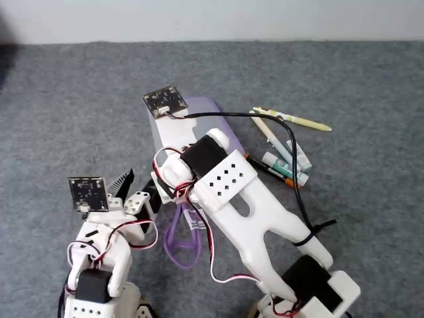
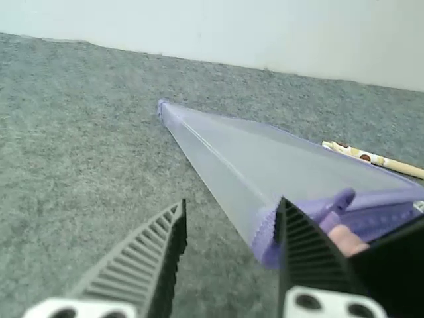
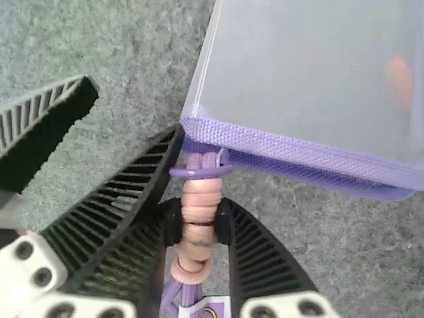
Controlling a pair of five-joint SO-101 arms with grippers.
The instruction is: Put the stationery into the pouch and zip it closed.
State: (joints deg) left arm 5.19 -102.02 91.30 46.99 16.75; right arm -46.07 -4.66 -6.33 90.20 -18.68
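The right hand [image 3: 197,199] is clamped on the pink beaded zip pull [image 3: 197,225] at the near edge of the pouch [image 3: 298,73]. The left hand [image 2: 230,207] gapes empty, the pouch's corner just inside its jaws. Farther out, beside the pouch, the pens [image 1: 285,156] lie loose on the surface [image 1: 79,86], so packing and zipping likely remain, with open room around.

High view: fixed, above and behind both arms, looking down on the table [image 1: 59,86]. Left wrist view: low, facing along the pouch [image 2: 278,165]. Right wrist view: very close over its zipper end — pouch common to all three.
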